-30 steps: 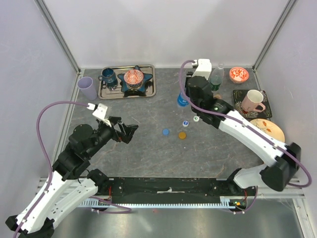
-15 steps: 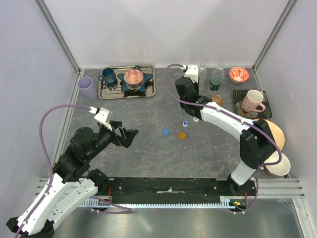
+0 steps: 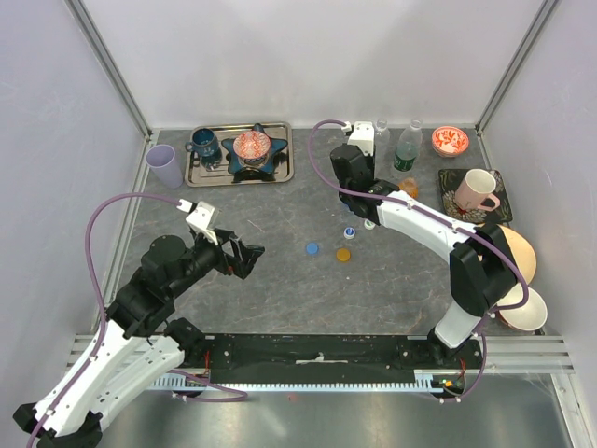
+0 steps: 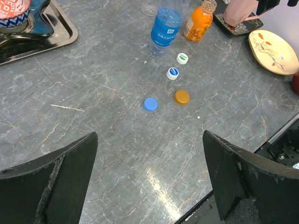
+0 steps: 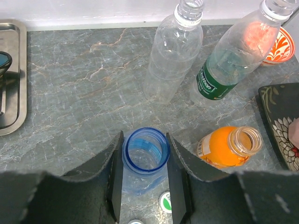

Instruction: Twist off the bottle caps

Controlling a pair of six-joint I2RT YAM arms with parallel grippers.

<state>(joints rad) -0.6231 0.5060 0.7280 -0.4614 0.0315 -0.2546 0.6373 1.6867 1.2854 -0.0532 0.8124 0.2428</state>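
Four bottle caps lie loose on the table: white-green [image 4: 182, 58], white-blue [image 4: 173, 73], orange [image 4: 181, 97] and blue [image 4: 150, 104]. From above, the blue cap [image 3: 312, 249] and orange cap [image 3: 343, 254] lie mid-table. My right gripper [image 5: 145, 156] is shut on the neck of the blue bottle [image 5: 145, 140], whose mouth is open and capless. Around it stand a clear bottle [image 5: 174, 56], a green-label bottle [image 5: 224, 65] and an orange bottle [image 5: 224, 148], all capless. My left gripper [image 4: 149, 154] hangs open above bare table, short of the caps.
A steel tray [image 3: 280, 173] at the back left holds a blue mug and a star dish with a bowl. A purple cup [image 3: 165, 165] stands beside it. A red bowl [image 3: 450, 140], a pink mug [image 3: 476, 189] on a dark saucer and plates [image 3: 522, 252] crowd the right side.
The right arm moved down, its gripper at the blue bottle. The left gripper crept slightly lower, still open.
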